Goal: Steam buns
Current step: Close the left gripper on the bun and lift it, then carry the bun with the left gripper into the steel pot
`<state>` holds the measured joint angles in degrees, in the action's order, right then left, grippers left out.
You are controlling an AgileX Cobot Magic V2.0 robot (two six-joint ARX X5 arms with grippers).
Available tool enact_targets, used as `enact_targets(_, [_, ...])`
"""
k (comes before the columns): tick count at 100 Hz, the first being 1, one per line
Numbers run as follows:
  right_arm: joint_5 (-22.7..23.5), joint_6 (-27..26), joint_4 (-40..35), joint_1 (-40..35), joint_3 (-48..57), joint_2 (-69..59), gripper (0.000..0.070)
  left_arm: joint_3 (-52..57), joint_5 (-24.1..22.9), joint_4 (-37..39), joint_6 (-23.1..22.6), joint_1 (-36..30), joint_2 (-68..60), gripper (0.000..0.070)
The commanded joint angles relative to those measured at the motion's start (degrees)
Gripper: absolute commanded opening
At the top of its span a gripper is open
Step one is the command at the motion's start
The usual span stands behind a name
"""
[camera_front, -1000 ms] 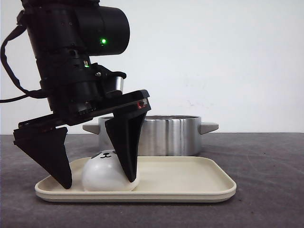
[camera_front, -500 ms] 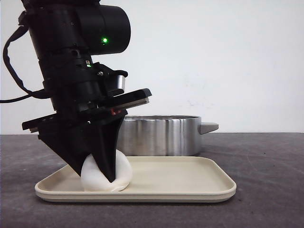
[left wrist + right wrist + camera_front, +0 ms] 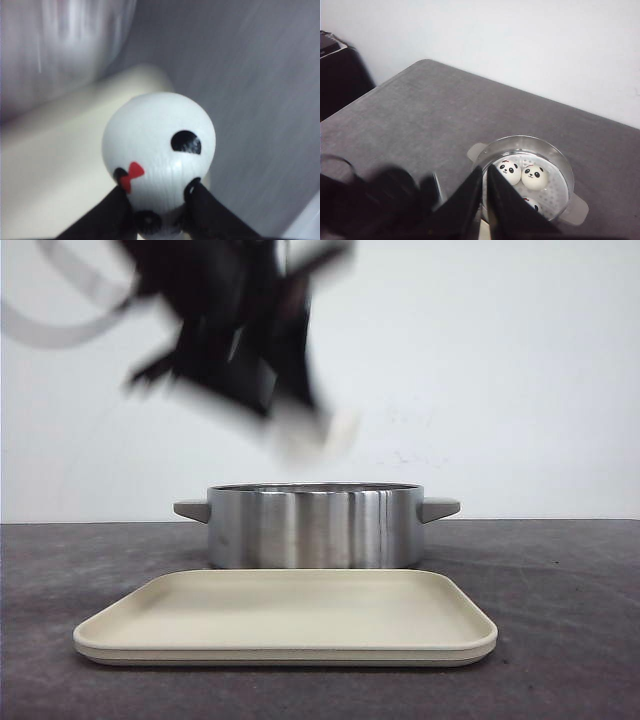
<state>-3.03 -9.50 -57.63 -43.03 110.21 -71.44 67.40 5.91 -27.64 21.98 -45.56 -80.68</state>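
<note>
No readable text, label, brand or number shows anywhere — not on the steel pot (image 3: 315, 526), nor on the beige tray (image 3: 285, 625) before it. The buns (image 3: 522, 175) in that pot carry only painted panda faces (no lettering).

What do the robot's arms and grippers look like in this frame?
Both are black. The left gripper has tapered, matte black fingers; in the front view its arm is a motion-blurred black mass with a looping cable. The right gripper shows two long, wedge-shaped black fingers. No markings are legible.
</note>
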Motion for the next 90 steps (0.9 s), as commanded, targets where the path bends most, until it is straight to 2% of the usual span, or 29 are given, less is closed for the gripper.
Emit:
enact_targets(1, [0.02, -0.98, 1.11, -0.85, 1.31, -0.39, 0.0006, 3.41, -0.74, 0.09, -1.62, -0.2, -0.22, 0.0])
enact_targets(17, [0.0, -1.62, 2.27, -1.99, 1.31, -0.39, 0.0006, 11.72, -0.77, -0.83, -5.57, 2.54, -0.92, 0.0])
enact_targets(41, [-0.07, -1.81, 2.78, -2.73, 1.31, -0.39, 0.0006, 19.04, -0.81, -0.98, -7.85, 8.81, -6.8, 0.0])
enact_targets(60, [-0.02, -1.86, 4.96, -2.73, 1.31, -0.39, 0.0006, 21.29, 0.52, -1.64, -7.76, 13.2, -14.51, 0.0])
enact_targets(90, [-0.04, -1.86, 4.87, -2.73, 1.31, -0.42, 0.0006, 21.29, 0.96, -1.9, -7.82, 14.08, -23.82, 0.0])
